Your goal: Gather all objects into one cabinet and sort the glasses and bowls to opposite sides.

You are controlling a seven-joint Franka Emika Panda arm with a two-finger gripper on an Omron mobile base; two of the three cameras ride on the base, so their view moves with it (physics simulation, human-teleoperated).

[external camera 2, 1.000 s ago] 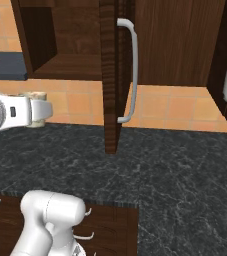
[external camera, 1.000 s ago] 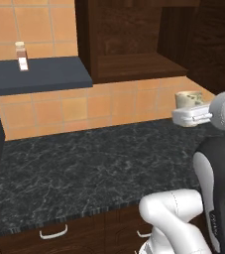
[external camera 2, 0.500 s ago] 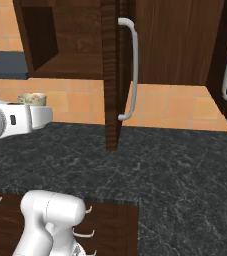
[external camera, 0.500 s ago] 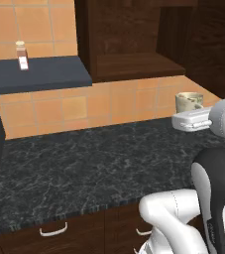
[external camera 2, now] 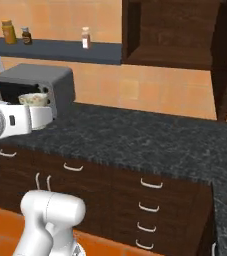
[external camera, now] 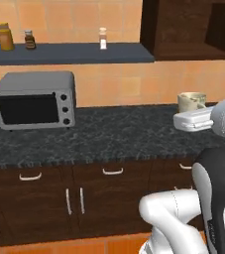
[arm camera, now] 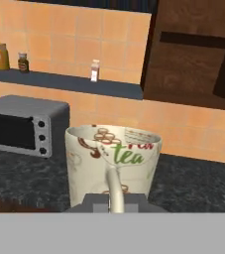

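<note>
The cream-white mug [arm camera: 113, 166] sits upright directly ahead of the hand camera, its handle turned toward the lens and the printed word "tea" on its outer wall; in the left base view the same mug [external camera: 191, 101] rides just above the gripper [external camera: 196, 119], lifted clear of the dark speckled counter [external camera: 114, 134]; the fingers look clamped on it low down near the handle, though the contact itself is hidden at the bottom of the hand view. It reads as a small, stiff ceramic piece, light for the arm but glossy and so likely slippery; a pinch across the wall or the handle root seems the sound hold, and a knock against the cabinet edge could chip it or twist it in the jaws. In the right base view the mug [external camera 2: 32, 99] hangs in front of the silver toaster oven [external camera 2: 35, 85]. Beyond it, the open dark wood cabinet [external camera 2: 175, 35] stands up and to the right, well apart from the mug; its shelf looks bare from here. A grey wall shelf [external camera: 69, 52] carries a small white bottle [external camera: 102, 38] and two jars [external camera: 6, 35].
</note>
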